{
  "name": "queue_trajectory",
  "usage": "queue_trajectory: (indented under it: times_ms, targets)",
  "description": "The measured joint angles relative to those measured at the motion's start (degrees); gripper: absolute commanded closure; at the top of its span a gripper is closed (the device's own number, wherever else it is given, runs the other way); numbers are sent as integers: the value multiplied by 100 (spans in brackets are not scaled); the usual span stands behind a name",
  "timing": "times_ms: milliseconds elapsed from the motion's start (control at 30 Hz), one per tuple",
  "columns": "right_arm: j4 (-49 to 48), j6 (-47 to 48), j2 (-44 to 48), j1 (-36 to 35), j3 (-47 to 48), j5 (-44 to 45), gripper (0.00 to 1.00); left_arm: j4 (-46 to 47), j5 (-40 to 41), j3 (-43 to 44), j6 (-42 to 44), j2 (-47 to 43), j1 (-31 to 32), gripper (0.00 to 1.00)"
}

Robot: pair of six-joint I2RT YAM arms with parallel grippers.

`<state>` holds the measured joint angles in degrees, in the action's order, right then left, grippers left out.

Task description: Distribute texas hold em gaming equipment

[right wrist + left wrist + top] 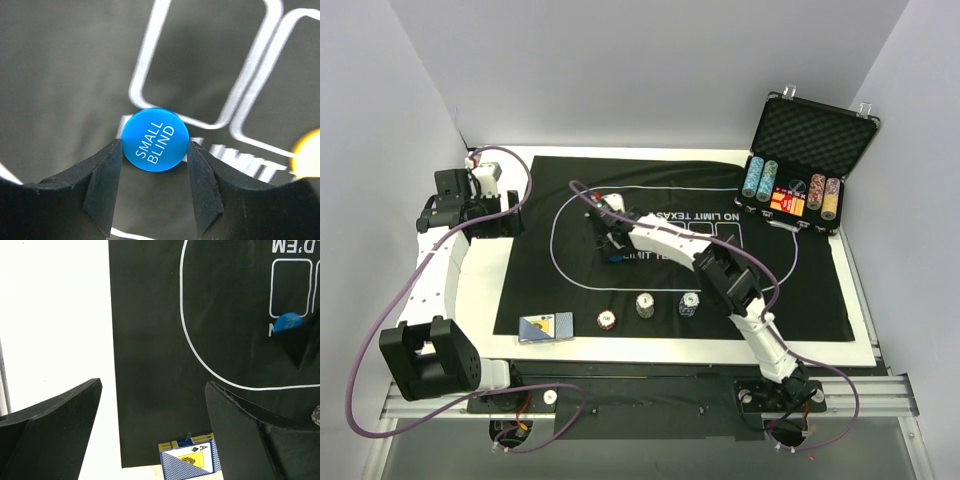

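Top external view is showing me the black mat [570, 290] lying flat, with the open case [815, 130] standing at its far right corner and the tall chip columns [760, 178] sitting inside it. The left arm is parked off the mat's far left side. Its left gripper [152, 385] is hanging with fingers spread wide and nothing between them.

The right arm is reaching to the middle of the mat. There the right gripper [155, 145] is pinching the small blind disc [156, 139], one pad against each side of its rim, over the printed outlines [145, 85]. I cannot tell whether the disc is clear of the cloth.

The playing cards [545, 327] are lying at the mat's near left corner, an ace facing up. Three small chip stacks [645, 305] are sitting in a row along the near edge. A yellow disc [307, 150] is showing, blurred, just right of the right gripper.

I am judging the step in hand to be the pick-up of the blue disc for placement at a player's seat. The next move is calling for a straight lift with steady pressure, since so thin a rim could tip or slip. After that comes a carry to a spot which the pictures are not telling me.
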<state>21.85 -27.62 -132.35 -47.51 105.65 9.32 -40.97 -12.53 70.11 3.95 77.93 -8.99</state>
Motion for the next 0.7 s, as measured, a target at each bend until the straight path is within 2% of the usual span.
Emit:
queue_trajectory:
  times_ms: [333, 567, 700]
  targets:
    - [-131, -46, -828, -1021, 1554, -931, 65, -4, 15, -2, 24, 0, -192, 4]
    - [-750, -317, -1080, -1003, 1672, -1381, 68, -68, -98, -2, 48, 0, -396, 4]
    - [-1143, -437, -1191, -944, 1672, -1379, 66, -83, -166, -2, 85, 0, -402, 4]
